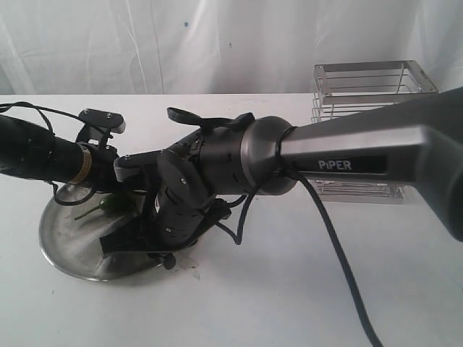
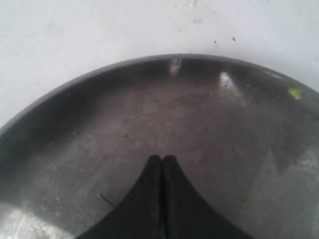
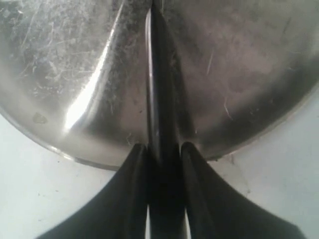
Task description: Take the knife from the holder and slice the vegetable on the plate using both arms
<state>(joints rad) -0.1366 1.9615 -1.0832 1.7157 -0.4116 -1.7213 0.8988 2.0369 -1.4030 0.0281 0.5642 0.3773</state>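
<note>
The steel plate (image 1: pixel 69 249) lies at the front left of the table. On its far side rests the dark green vegetable (image 1: pixel 110 206), its thin stem pointing left. My left arm (image 1: pixel 36 152) comes in from the left just above it. The left gripper (image 2: pixel 162 159) hangs over the plate (image 2: pixel 89 129) with its fingertips pressed together and a sliver of green caught between the fingers lower down. The right gripper (image 3: pixel 163 147) is shut on the black knife (image 3: pixel 159 89), whose blade runs out over the plate (image 3: pixel 60 59). The wire holder (image 1: pixel 369 94) stands at the back right.
The grey PiPER sleeve of the right arm (image 1: pixel 347 155) crosses the table from the right, hiding part of the holder, and trails a black cable (image 1: pixel 340 267) to the front edge. A white curtain hangs behind. A small green fleck (image 2: pixel 295 92) sits near the plate's rim.
</note>
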